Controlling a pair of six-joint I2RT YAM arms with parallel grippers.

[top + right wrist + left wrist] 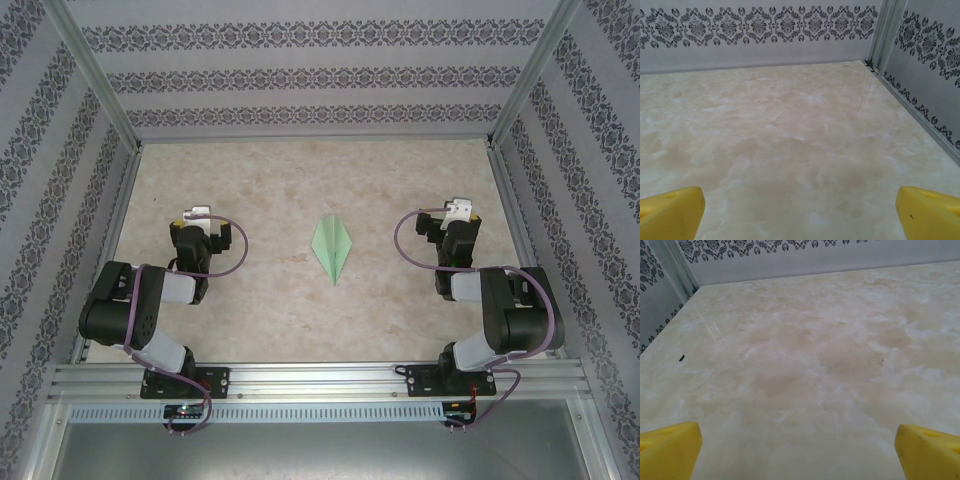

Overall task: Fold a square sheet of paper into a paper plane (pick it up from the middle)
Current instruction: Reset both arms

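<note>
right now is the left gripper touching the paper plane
Apart. The top external view shows a wide strip of table between the left gripper and the paper plane; the gripper is open.

Pale green paper plane [331,248]; cream marbled desk [270,190]; white walls [300,60] banded with grey damask; yellow fingertips [667,452] on left hand [799,452] and right hand [800,212].

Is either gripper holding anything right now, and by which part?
Nothing is held: left gripper and right gripper are open, and the paper plane lies free on the table.
</note>
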